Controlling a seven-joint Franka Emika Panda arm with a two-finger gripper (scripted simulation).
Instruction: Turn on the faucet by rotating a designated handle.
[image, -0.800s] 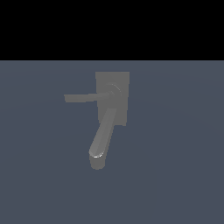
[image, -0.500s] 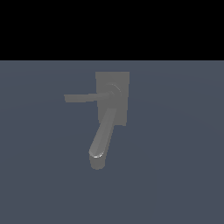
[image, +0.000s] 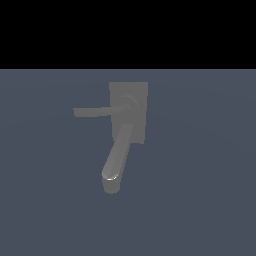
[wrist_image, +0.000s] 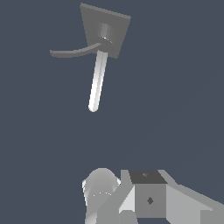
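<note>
The gripper (wrist_image: 148, 199) is cut off by the wrist view's edge, so its fingers seem hidden.

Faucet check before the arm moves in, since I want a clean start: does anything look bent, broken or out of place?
Nothing stands out. The faucet looks intact: the handle juts toward the exterior view's left and the spout angles down from the hub. In the wrist view, the arm is apart from it, touching nothing.

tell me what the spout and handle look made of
Spout: looks like smooth grey metal with a satin finish, since a bright highlight sits on its rounded tip. Handle: flat matte grey with no glint, so metal or plastic; this simulator render leaves that open.
</note>
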